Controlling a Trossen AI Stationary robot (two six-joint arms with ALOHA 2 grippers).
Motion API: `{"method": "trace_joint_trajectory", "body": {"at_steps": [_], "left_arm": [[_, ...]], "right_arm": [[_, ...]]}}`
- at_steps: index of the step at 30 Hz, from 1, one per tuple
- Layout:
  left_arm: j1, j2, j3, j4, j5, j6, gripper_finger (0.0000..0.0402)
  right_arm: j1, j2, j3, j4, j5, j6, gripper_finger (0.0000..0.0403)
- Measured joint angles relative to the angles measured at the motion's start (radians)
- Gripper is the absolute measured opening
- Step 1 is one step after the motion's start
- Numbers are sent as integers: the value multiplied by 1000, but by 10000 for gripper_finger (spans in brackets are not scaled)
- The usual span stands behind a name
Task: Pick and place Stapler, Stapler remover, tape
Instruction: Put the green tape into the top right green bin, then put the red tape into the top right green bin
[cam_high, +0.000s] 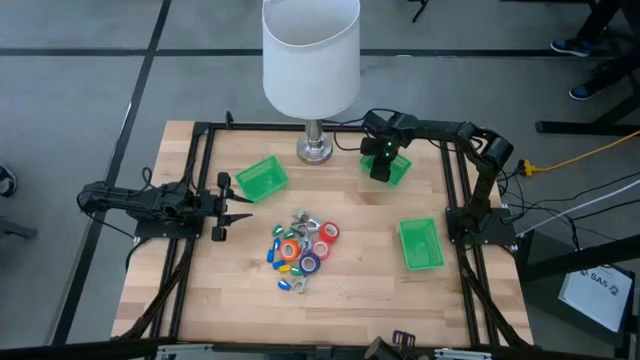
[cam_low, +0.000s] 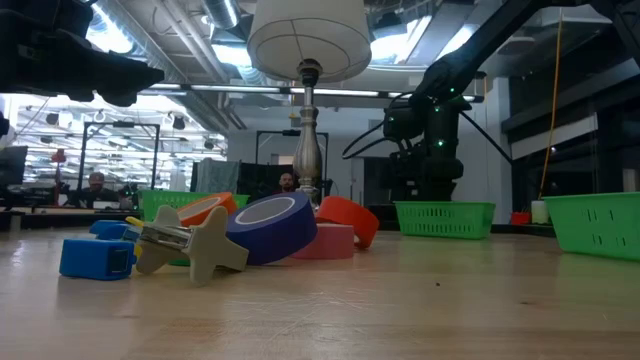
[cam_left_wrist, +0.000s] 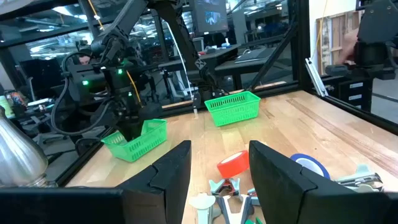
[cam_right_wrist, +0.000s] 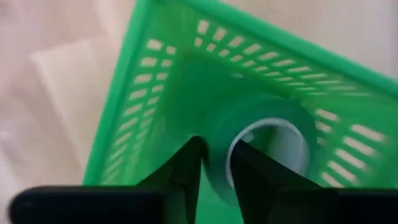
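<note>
Right gripper (cam_right_wrist: 214, 163) sits low in the far green plastic mesh bin (cam_right_wrist: 161, 81), jaws parting around the wall of a green ring-shaped tape roll (cam_right_wrist: 267, 146). Best release only once the roll rests flat, then lift straight up. Left gripper (cam_high: 232, 206) waits parted beside the pile.

- Both arms are dark, near-black, built of slim tubular links with bulkier joint housings.
- The right arm (cam_high: 470, 140) carries small green indicator lights near its wrist, just behind the fingers.
- The left gripper (cam_left_wrist: 219, 180) has two broad, flat black fingers (cam_left_wrist: 171, 171) with angular, faceted inner edges.
- The right gripper (cam_right_wrist: 216, 163) has matching black fingers tapering to points.
- Black cables loop along the right arm.
</note>
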Motion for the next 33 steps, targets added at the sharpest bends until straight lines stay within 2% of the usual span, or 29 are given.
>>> {"method": "trace_joint_trajectory", "body": {"at_steps": [8, 12, 16, 21, 27, 33], "left_arm": [[0, 0, 0, 0, 0, 0, 157], [0, 0, 0, 0, 0, 0, 157], [0, 0, 0, 0, 0, 0, 157], [0, 0, 0, 0, 0, 0, 157], [0, 0, 0, 0, 0, 0, 157], [0, 0, 0, 0, 0, 0, 157]], "right_arm": [[-8, 0, 152, -155, 19, 60, 208], [1, 0, 277, -276, 5, 135, 245], [65, -1, 369, -372, 4, 272, 249], [217, -1, 423, -422, 2, 361, 237], [446, -1, 428, -393, 2, 401, 224], [645, -1, 401, -277, 2, 461, 220]]}}
